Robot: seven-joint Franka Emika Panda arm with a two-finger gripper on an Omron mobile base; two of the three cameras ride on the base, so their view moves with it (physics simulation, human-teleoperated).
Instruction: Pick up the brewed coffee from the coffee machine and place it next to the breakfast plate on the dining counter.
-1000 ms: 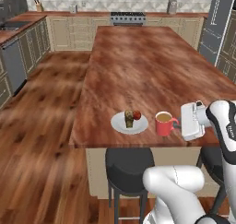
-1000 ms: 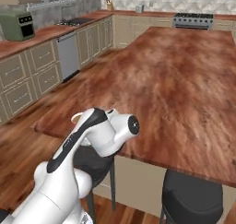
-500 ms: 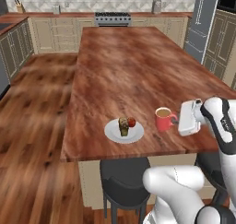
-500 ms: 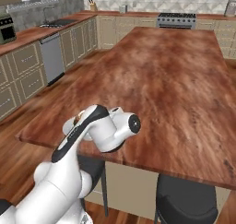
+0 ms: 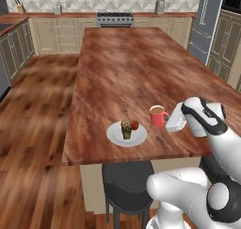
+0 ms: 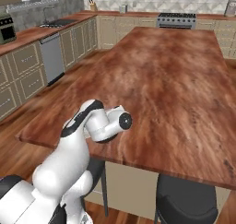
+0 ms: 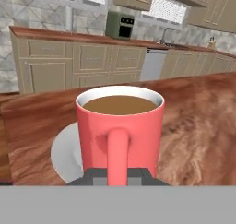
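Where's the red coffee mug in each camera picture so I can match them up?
Left base view: the small red mug of brown coffee is held right of centre just above the long reddish-brown wood counter, just right of the round white plate.
Right base view: I cannot find the mug; the white arm stands over the near counter edge.
Hand view: it sits centre, handle facing the camera.
Shared landmark: the white plate.

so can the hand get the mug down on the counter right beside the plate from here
Probably yes. The hand is shut on the mug by its handle, close beside the plate, and the counter between them looks bare, so nothing seems to block setting it down.
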